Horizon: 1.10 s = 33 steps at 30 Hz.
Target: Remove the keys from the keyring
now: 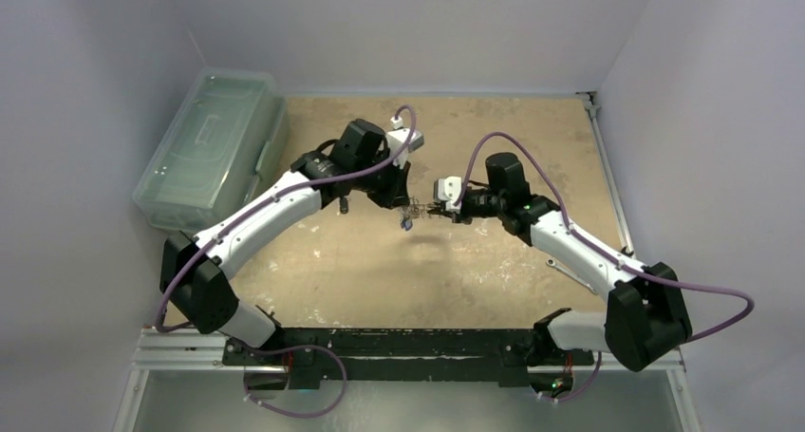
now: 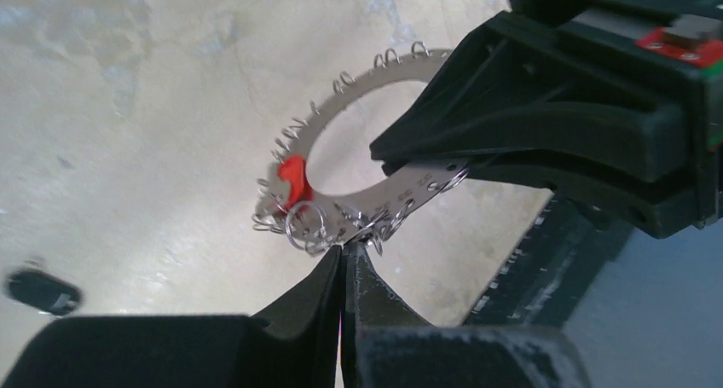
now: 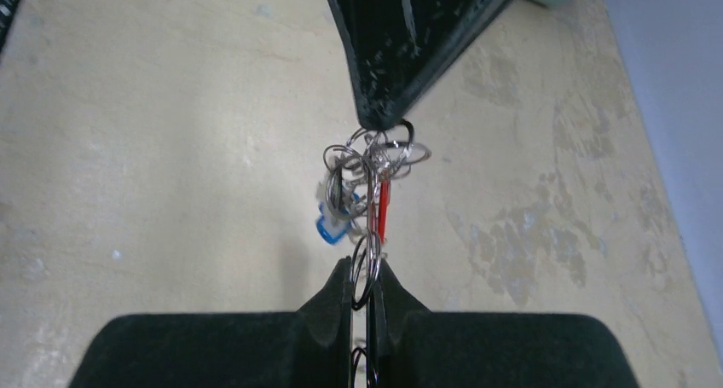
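Both grippers hold the keyring (image 2: 341,119) in the air above the table's middle. It is a flat silvery ring fringed with small split rings. A red-headed key (image 2: 294,182) and a blue-headed key (image 3: 331,226) hang from it. My left gripper (image 2: 345,250) is shut on the keyring's lower rim, among the split rings. My right gripper (image 3: 365,270) is shut close by on the keyring, seen edge-on in the right wrist view. In the top view the left gripper (image 1: 403,202) and the right gripper (image 1: 434,210) meet tip to tip over the keyring (image 1: 414,211).
A clear plastic box (image 1: 209,147) with its lid on stands at the back left. One black-headed key (image 2: 43,291) lies loose on the tan table (image 1: 380,271). Grey walls close in left, right and behind. The arms' mounting rail (image 1: 399,342) runs along the near edge.
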Available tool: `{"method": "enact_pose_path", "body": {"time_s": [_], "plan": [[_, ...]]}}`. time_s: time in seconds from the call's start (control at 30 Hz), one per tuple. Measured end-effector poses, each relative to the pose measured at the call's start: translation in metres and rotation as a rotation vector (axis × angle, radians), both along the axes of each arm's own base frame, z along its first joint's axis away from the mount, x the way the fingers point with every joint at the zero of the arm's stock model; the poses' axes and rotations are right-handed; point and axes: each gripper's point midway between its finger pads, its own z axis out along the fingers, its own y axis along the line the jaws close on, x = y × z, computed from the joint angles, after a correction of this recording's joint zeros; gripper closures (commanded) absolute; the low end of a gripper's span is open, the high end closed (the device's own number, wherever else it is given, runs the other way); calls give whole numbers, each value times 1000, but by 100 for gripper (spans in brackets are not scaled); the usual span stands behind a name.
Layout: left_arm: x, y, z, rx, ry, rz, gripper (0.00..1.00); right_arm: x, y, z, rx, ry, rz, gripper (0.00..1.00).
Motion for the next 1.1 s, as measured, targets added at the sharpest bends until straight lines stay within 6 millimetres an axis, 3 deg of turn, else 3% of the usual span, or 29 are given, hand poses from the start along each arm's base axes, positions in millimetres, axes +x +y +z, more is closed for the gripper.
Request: {"method": "enact_pose_path", "body": {"time_s": [0.2,0.4,0.53,0.6,0.7,0.87,0.97,1.1], "plan": [[-3,5,-17,-47,194,31,100,-1,0,2,-7,-47,32,100],[-17,-3,-12,-101,262,-27,98,-2,0,3,-8,-54,40,100],[-12,6,-1,-121,204,-69,61,-5,2,7,30,-24,49,100],[-6,17,13,-132,132,-81,52,-8,2,9,62,10,52,100],[-4,30,44,-185,-5,-97,53,-14,5,17,114,65,67,100],[-26,38,81,-303,-181,-162,55,-29,13,31,198,170,121,100],[-37,33,87,-380,-228,-210,55,-37,17,40,239,225,152,100],[-42,28,77,-432,-220,-236,56,-44,20,50,277,270,186,100]]}}
